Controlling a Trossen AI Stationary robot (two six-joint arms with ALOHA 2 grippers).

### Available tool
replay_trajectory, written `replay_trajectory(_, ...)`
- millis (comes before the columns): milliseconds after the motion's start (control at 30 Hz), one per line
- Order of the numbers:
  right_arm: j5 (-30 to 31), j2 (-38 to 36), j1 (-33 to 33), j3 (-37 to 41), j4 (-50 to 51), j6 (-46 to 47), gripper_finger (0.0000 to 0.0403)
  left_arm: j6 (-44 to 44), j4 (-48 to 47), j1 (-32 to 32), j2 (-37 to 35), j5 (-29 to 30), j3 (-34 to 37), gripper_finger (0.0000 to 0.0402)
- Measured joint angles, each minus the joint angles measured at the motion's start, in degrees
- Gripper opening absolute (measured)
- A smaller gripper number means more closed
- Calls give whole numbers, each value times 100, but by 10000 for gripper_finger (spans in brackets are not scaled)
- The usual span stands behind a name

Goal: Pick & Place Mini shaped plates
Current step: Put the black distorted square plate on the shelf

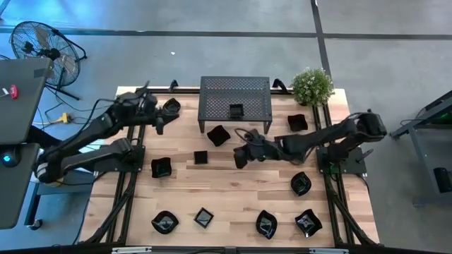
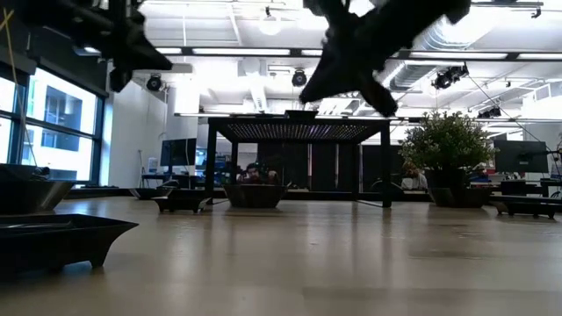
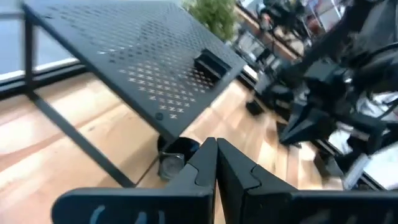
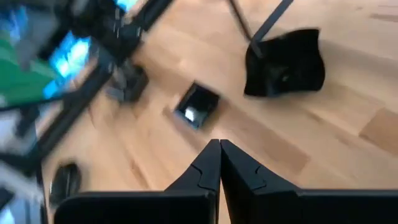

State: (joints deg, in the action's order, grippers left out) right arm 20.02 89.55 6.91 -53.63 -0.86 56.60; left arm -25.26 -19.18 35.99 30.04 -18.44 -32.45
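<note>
Roughly one placement done, I judge: a single square plate [image 1: 236, 111] sits on top of the perforated rack [image 1: 212, 99], the mini shaped plates otherwise spread over the table [image 1: 233, 190]. I count one at the rack's front leg [image 1: 218, 135], a small square one [image 1: 200, 156] beside it, one further left [image 1: 162, 168], four along the near edge, one at right [image 1: 301, 184], one by the plant [image 1: 312, 85], one at the far left corner [image 1: 171, 106]. So nearly all left to move

My right gripper [image 1: 241, 156] hangs mid-table just in front of the rack, fingers pressed together, holding nothing. My left gripper [image 1: 159, 125] waits by the rack's left side, clenched empty as well

Hard to make out: plate shapes from above, all glossy black. Right wrist view blurred. Low view shows only arm silhouettes overhead; near-edge plates cut off at its left
</note>
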Motion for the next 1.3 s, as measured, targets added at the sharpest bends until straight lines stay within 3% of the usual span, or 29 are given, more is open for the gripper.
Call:
replay_trajectory(167,130,654,-334,246,-576,-26,53,-67,-58,0,-564,59,205,0)
replay_trajectory(400,306,1362,-870,94,-903,-402,142,-54,-117,0,-700,40,205,0)
replay_trajectory(567,194,1754,-1126,71,-1442,-514,168,-54,-201,0,-701,-12,208,0)
replay_trajectory(767,-179,2084,-1333,77,-1867,-525,140,-47,-199,0,-699,-25,208,0)
replay_trajectory(1100,-280,2070,-1270,83,-1962,-552,8,-50,-199,0,-691,-27,208,0)
replay_trajectory(1300,-381,1888,-1071,77,-1915,-462,14,-53,-197,0,-670,-150,208,0)
